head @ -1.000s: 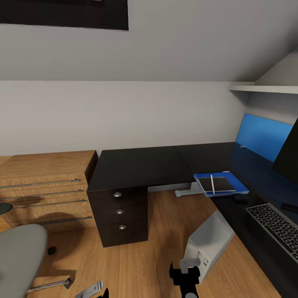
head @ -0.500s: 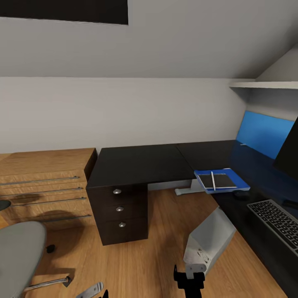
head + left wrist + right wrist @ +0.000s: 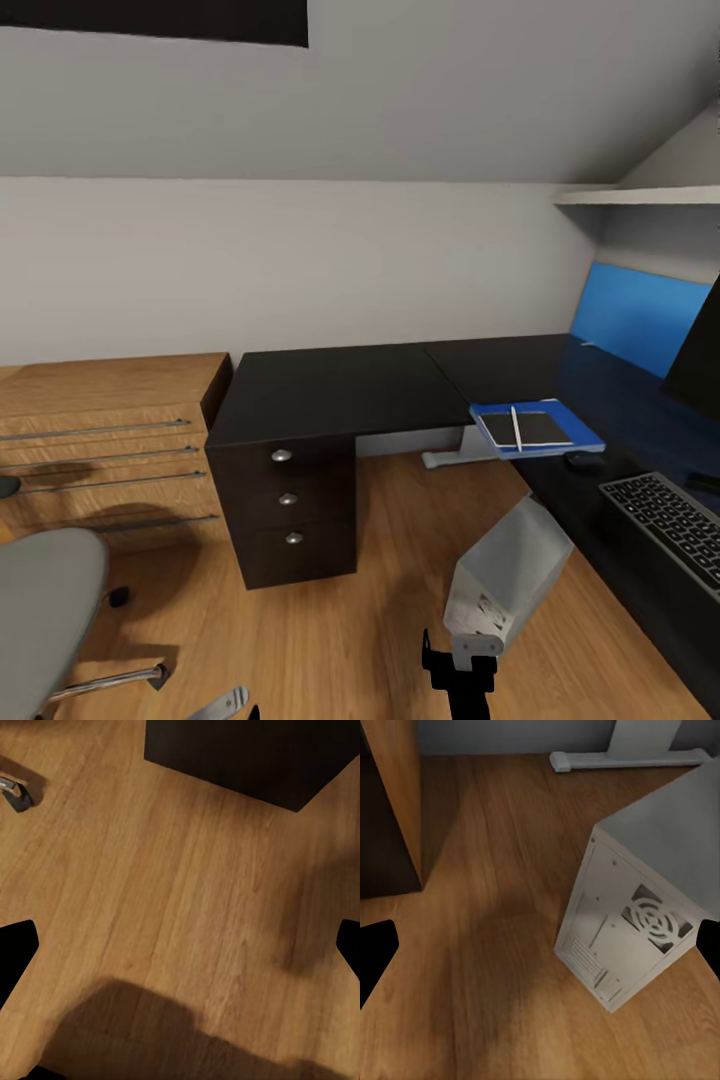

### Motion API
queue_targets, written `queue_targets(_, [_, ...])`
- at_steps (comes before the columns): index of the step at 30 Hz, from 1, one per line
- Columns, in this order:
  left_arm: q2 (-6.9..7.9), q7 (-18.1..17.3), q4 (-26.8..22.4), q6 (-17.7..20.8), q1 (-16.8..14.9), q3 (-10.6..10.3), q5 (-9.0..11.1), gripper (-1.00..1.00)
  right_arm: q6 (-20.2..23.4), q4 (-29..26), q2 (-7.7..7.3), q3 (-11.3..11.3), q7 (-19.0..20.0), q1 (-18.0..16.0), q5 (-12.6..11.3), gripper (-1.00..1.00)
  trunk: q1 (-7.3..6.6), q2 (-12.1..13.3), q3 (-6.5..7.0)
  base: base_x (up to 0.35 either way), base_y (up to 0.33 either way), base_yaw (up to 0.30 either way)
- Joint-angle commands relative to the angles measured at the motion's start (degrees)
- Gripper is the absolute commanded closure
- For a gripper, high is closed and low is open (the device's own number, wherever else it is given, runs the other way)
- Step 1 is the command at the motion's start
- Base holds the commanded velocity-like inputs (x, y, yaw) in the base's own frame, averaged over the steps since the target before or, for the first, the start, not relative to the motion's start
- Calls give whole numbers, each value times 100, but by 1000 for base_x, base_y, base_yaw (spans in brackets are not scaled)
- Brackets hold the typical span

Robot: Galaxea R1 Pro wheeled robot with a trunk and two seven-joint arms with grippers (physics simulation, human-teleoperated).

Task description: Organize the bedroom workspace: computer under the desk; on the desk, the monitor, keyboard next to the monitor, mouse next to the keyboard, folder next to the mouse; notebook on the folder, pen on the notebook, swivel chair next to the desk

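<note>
1. Desk (image 3: 330,395): long L-shaped top, glossy black, with three drawers on round silver knobs. It carries the whole worktop set along its right-hand wing.
2. Folder (image 3: 585,432): flat bright blue rectangle, lying on the desk just beside the mouse. Judged placed.
3. Notebook (image 3: 540,428): thin dark-grey rectangle, smaller than the folder and stacked flat on it. Judged placed.
4. Pen (image 3: 516,427): slim white stick lying lengthwise on the notebook. Judged placed.
5. Mouse (image 3: 583,461): small dark rounded oval on the desk, between folder and keyboard.
6. Keyboard (image 3: 668,525): slim, dark keys in a silvery frame, on the desk near the monitor.
7. Monitor (image 3: 700,365): black slab cut off by the frame edge, standing on the desk; its screen reflects blue on the gloss.
8. Computer (image 3: 505,575): boxy white-grey metal tower, vent grille on the rear panel, sitting tilted on the wood floor at the desk's inner edge. Whether it counts as fully under the desk cannot be told; judged near done.
9. Swivel chair (image 3: 45,610): smooth grey seat, chrome leg on a black caster, standing well apart from the desk. Judged the main step left.
10. Right gripper (image 3: 458,672): black, hanging low over the floor beside the computer; fingers spread wide, holding nothing.
11. Left gripper (image 3: 180,945): over bare plank floor near the drawer block; fingertips spread wide apart, empty.
12. Dresser (image 3: 100,440): low, light wood, long metal bar handles.
</note>
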Motion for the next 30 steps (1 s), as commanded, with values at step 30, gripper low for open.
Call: queue_targets(30, [21, 30, 230, 22, -4, -9, 10, -100, -35, 5, 10, 87, -30, -7, -16, -100, 1, -4, 53, -56, 54, -138])
